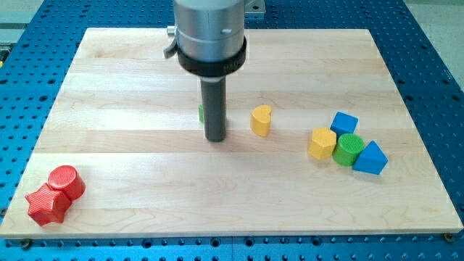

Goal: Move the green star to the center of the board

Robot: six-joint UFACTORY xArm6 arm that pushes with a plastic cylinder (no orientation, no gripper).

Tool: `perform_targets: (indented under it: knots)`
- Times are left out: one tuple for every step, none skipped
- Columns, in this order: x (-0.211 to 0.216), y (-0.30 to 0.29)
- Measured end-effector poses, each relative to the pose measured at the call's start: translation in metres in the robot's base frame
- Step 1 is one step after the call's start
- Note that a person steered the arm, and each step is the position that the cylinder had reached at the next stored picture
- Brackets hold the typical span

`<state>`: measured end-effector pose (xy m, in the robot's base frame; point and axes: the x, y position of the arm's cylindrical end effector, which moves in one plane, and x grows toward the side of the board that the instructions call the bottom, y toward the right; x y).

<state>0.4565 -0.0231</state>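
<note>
The green star [201,113] is almost wholly hidden behind my rod; only a green sliver shows at the rod's left edge, near the middle of the wooden board [130,80]. My tip [215,138] rests on the board just in front of the star, towards the view's bottom, touching or nearly touching it. A yellow heart block [261,120] stands a short way to the right of the tip.
At the right sit a yellow block [322,143], a blue cube [344,122], a green cylinder [349,149] and a blue triangular block [371,159], bunched together. At the bottom left a red cylinder [66,181] touches a red star [46,205].
</note>
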Motion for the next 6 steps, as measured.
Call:
perform_targets:
  knots:
    - [-0.026, 0.015]
    - [-0.038, 0.044]
    - [-0.046, 0.047]
    - [-0.059, 0.095]
    - [-0.060, 0.178]
    - [-0.059, 0.248]
